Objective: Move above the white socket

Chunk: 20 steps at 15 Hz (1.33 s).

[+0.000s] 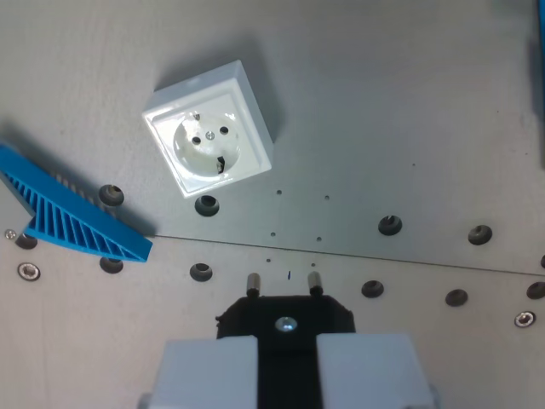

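The socket (209, 141) sits on the table (383, 111), in the upper left of the wrist view. The ribbed wedge (72, 209) lies to its lower left, apart from it. The plug (285, 319), held between the gripper (287, 366) fingers, is at the bottom centre, below the socket, pins pointing up-frame.

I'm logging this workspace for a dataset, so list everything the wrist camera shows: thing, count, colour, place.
white socket: one, white, upper left of centre, on the plate, tilted.
ribbed part: one, blue, the wrist view's left edge, lying at a slant.
metal plate: one, grey, fills the view, with screw holes and a seam across the lower part.
black plug: one, black with two metal pins, bottom centre, held between the fingers.
gripper: one, pale grey fingers, bottom edge, shut on the black plug.
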{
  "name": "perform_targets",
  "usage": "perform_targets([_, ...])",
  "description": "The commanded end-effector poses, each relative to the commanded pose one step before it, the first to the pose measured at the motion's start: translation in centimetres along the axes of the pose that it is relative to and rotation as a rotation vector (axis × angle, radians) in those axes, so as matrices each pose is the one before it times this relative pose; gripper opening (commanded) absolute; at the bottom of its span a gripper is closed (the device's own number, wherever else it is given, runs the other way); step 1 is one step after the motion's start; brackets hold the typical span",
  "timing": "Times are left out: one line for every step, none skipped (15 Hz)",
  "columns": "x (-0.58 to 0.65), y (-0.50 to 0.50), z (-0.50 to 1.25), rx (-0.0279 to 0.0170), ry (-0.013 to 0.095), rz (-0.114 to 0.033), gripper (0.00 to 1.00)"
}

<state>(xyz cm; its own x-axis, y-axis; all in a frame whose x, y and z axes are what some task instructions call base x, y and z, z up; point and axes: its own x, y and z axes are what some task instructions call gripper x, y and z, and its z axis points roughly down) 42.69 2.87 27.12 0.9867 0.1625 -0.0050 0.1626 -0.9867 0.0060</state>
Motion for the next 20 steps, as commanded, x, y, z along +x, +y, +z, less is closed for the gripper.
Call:
perform_targets([0.001,0.005,-0.016,0.00014,0.0008,-0.0001,0.00])
perform_targets([0.000,0.000,0.000,0.00004,-0.0001,0.0002,0.00])
perform_targets([0.000,0.000,0.002,-0.00008,0.0002,-0.0006,0.00])
perform_targets([0.000,-0.001,0.004,0.00015,-0.0001,-0.0005,0.00])
perform_targets([-0.001,-0.002,0.009,0.00032,-0.0002,-0.0004,0.00])
perform_targets([-0.002,-0.004,0.016,0.00004,0.0001,-0.0016,0.00])
perform_targets([-0.003,-0.007,0.025,-0.00012,0.0002,-0.0018,0.00])
perform_targets([-0.004,-0.010,0.037,0.00002,0.0003,-0.0027,0.00])
perform_targets([-0.006,-0.014,0.051,0.00014,0.0003,-0.0034,0.00])
perform_targets([-0.007,-0.018,0.067,-0.00001,0.0005,-0.0043,0.00])
perform_targets([-0.009,-0.022,0.084,0.00016,0.0020,-0.0048,0.00])
perform_targets([-0.011,-0.027,0.101,-0.00011,0.0034,-0.0058,0.00])
perform_targets([-0.013,-0.031,0.117,0.00006,0.0041,-0.0060,0.00])
perform_targets([-0.014,-0.036,0.135,-0.00034,0.0047,-0.0067,0.00])
perform_targets([-0.013,-0.032,0.122,-0.00027,0.0047,-0.0057,0.00])
perform_targets([-0.015,-0.035,0.144,-0.00030,0.0040,-0.0058,0.00])
perform_targets([-0.017,-0.039,0.168,-0.00023,0.0038,-0.0070,0.00])
perform_targets([-0.020,-0.044,0.195,-0.00032,0.0047,-0.0065,0.00])
perform_targets([-0.024,-0.050,0.221,-0.00049,0.0055,-0.0054,0.00])
perform_targets([-0.027,-0.057,0.245,-0.00061,0.0064,-0.0050,0.00])
